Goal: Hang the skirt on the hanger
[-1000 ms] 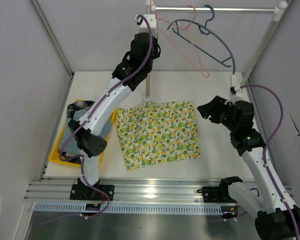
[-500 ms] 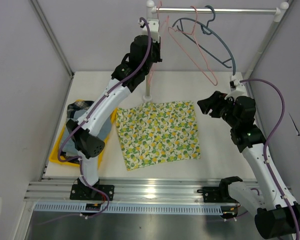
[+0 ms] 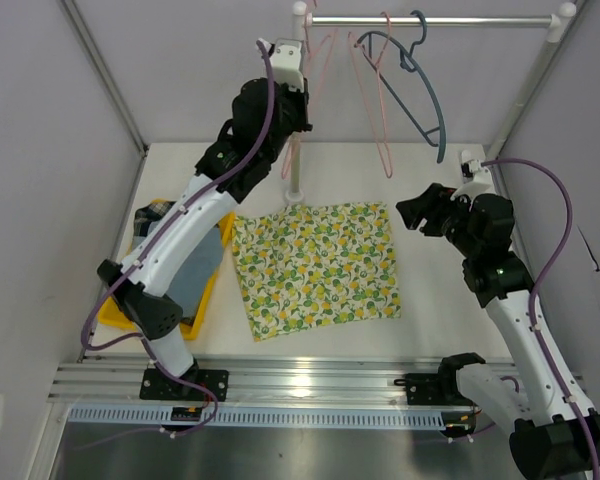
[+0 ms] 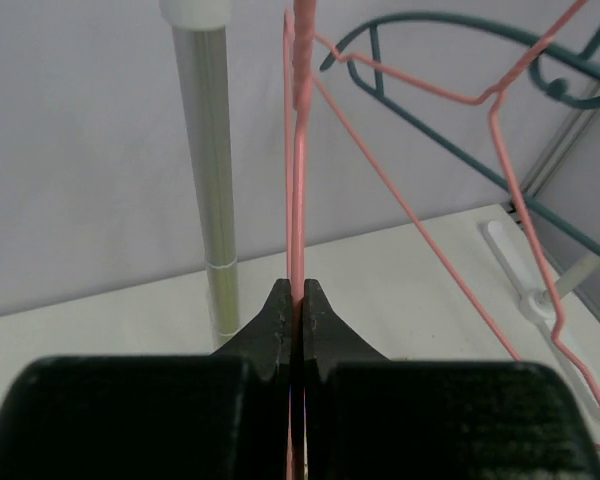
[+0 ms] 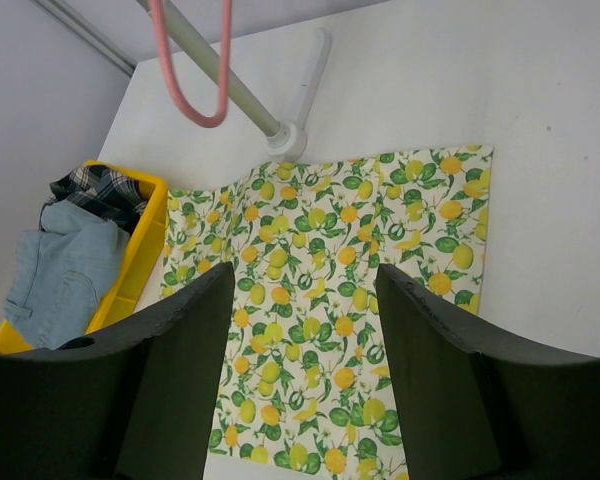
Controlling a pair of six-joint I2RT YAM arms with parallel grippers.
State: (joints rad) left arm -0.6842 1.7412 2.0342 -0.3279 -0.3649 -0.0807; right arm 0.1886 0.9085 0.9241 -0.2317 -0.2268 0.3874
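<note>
The lemon-print skirt (image 3: 315, 265) lies flat on the white table; the right wrist view shows it (image 5: 350, 300) below the open jaws. My left gripper (image 3: 298, 72) is raised at the left end of the rail and is shut on a thin pink wire hanger (image 3: 317, 40), seen edge-on between the fingers in the left wrist view (image 4: 298, 200). A second pink hanger (image 3: 382, 110) hangs from the rail beside it. My right gripper (image 3: 412, 215) is open and empty, above the table just right of the skirt's far right corner.
A blue-grey hanger (image 3: 425, 90) hangs on the rail (image 3: 480, 18). The rack post (image 3: 295, 165) stands just behind the skirt. A yellow bin (image 3: 195, 300) at the left holds a denim shirt (image 5: 55, 270) and a plaid shirt (image 5: 100, 190).
My left arm has swung left at the elbow, still holding the pink hanger, and now covers the bin's left side. The other pink hanger and the blue-grey hanger have swung left. The right arm rose slightly.
</note>
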